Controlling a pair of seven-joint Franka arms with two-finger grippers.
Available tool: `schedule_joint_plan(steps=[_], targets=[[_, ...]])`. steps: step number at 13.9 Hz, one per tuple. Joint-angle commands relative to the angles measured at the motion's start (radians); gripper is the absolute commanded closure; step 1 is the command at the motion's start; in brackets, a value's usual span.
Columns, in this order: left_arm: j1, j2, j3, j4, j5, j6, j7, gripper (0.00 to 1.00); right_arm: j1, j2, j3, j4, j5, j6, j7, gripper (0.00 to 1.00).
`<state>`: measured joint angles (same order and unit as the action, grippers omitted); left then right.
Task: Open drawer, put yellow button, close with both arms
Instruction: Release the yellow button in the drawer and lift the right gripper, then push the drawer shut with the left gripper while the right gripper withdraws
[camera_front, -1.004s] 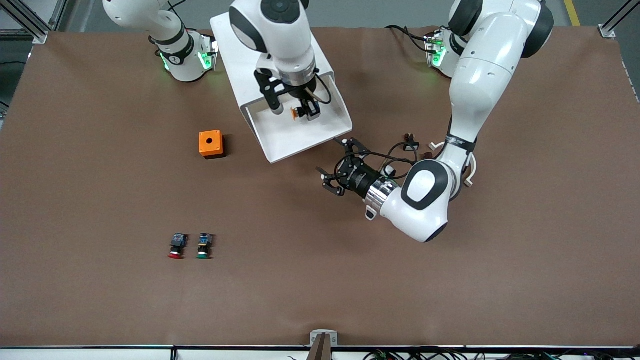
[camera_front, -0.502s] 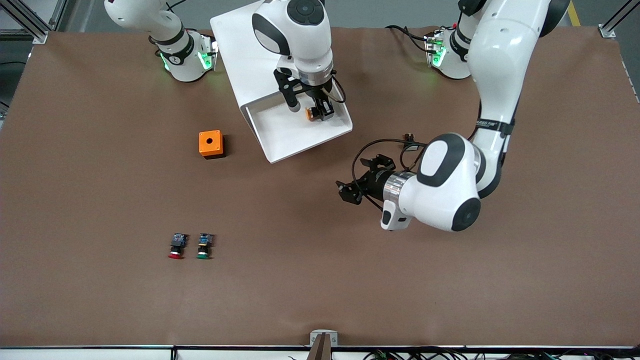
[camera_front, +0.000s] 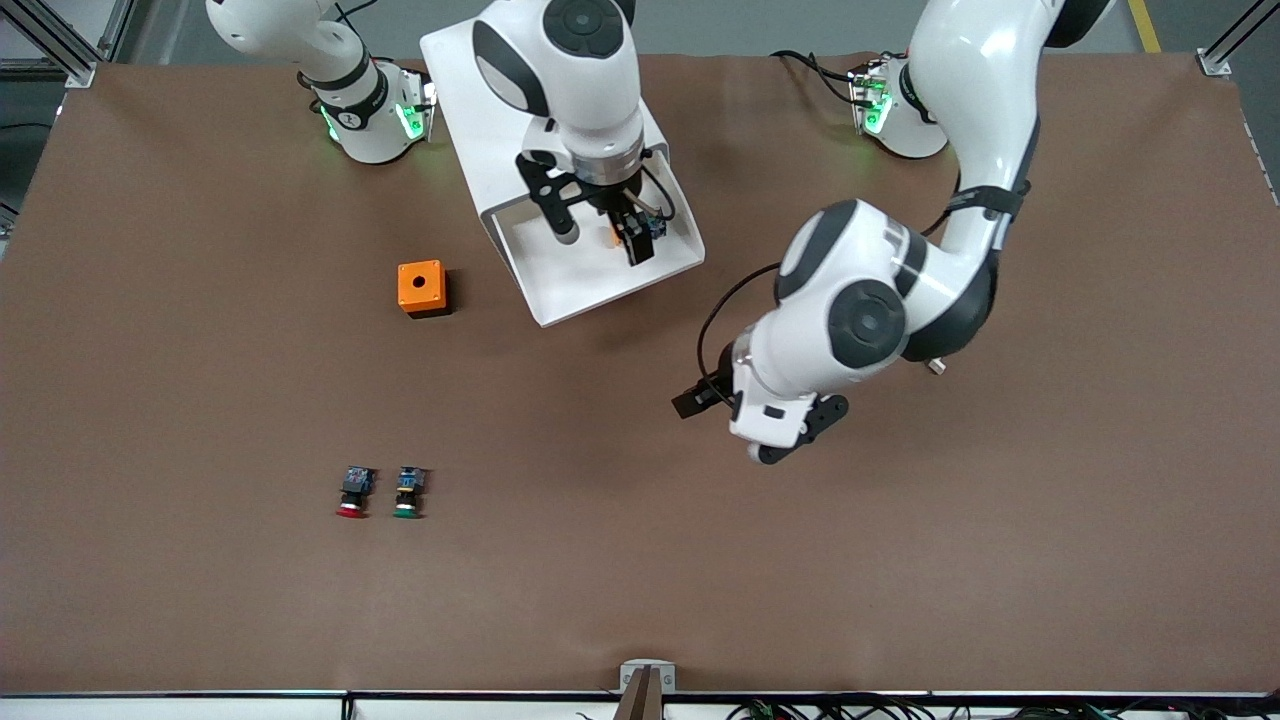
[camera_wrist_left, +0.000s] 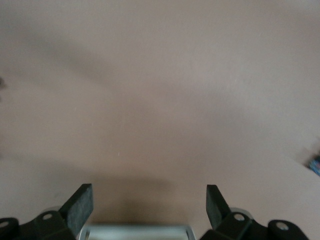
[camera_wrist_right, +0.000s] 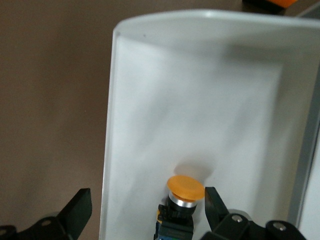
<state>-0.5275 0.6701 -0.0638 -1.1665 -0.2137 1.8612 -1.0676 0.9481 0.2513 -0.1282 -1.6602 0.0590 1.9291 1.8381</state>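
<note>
Released since a moment ago, yellow button (camera_wrist_right: 185, 189) in open drawer (camera_front: 590, 275), right gripper (camera_front: 600, 235) spread above, left gripper (camera_wrist_left: 148, 202) spread over table.

yellow button (camera_wrist_right: 185, 188) in drawer (camera_front: 580, 275), right hand (camera_front: 600, 232) over it

No readable text, labels, brands or numbers anywhere in views.

White drawer (camera_front: 590, 285), yellow button (camera_wrist_right: 185, 188) orange-capped, brown table (camera_front: 900, 560).
</note>
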Motion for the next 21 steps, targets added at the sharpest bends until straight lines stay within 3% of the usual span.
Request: schedule_joint_plan(steps=[1, 8, 13, 16, 21], targets=[[-0.041, -0.026, 0.004, -0.039, 0.097, 0.044, -0.055, 0.0, -0.093, -0.006, 0.01, 0.068, 0.005, -0.106, -0.211, 0.0], [-0.173, -0.04, 0.004, -0.102, 0.181, 0.036, -0.091, 0.0, -0.443, -0.043, 0.009, 0.166, 0.01, -0.366, -1.016, 0.0], [-0.244, -0.049, 0.002, -0.111, 0.198, 0.018, -0.135, 0.0, -0.662, -0.043, 0.007, 0.235, -0.001, -0.463, -1.54, 0.0], [-0.288, -0.05, 0.001, -0.111, 0.186, -0.014, -0.167, 0.0, -0.764, -0.043, 0.007, 0.235, -0.007, -0.464, -1.719, 0.0], [-0.324, -0.043, -0.053, -0.125, 0.168, -0.045, -0.238, 0.0, -0.859, -0.04, 0.009, 0.24, -0.041, -0.463, -1.818, 0.0]])
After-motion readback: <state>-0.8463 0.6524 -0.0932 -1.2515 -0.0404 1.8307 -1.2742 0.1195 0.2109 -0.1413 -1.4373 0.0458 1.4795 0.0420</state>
